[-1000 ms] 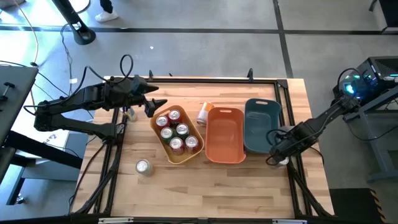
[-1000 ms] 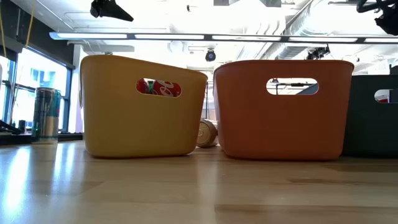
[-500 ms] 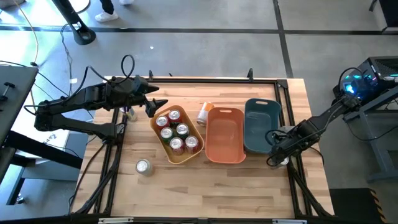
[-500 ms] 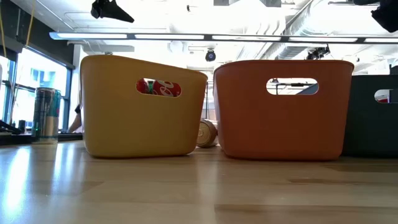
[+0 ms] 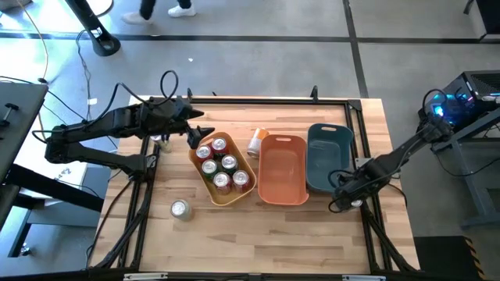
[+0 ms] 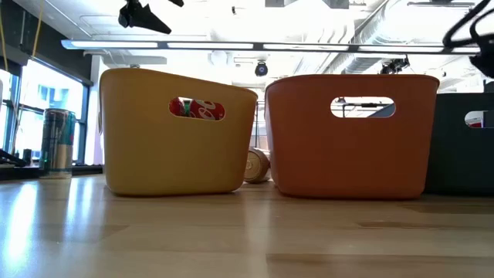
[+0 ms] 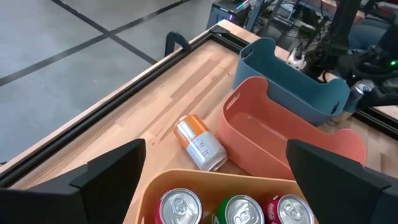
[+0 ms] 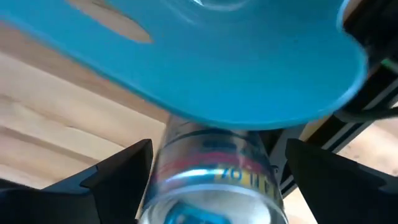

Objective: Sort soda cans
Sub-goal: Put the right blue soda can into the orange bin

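Right gripper [image 5: 341,201], jaws wide and empty, straddles a silver can [image 8: 211,171] at 4 o'clock beside the teal bin [image 5: 329,156]. Next: close, lift. Left gripper [image 5: 193,133] open, hovering over yellow bin [image 5: 223,197] at 10 o'clock.

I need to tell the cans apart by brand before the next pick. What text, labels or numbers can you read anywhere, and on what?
"zo", upside down: silver can between the right gripper's open fingers; the rest is blurred.
Orange can lying behind the bins: white panel of small print, unreadable.
Red cans in the yellow bin: white markings through the handle hole, not legible.
Tall can at the left: no readable text.
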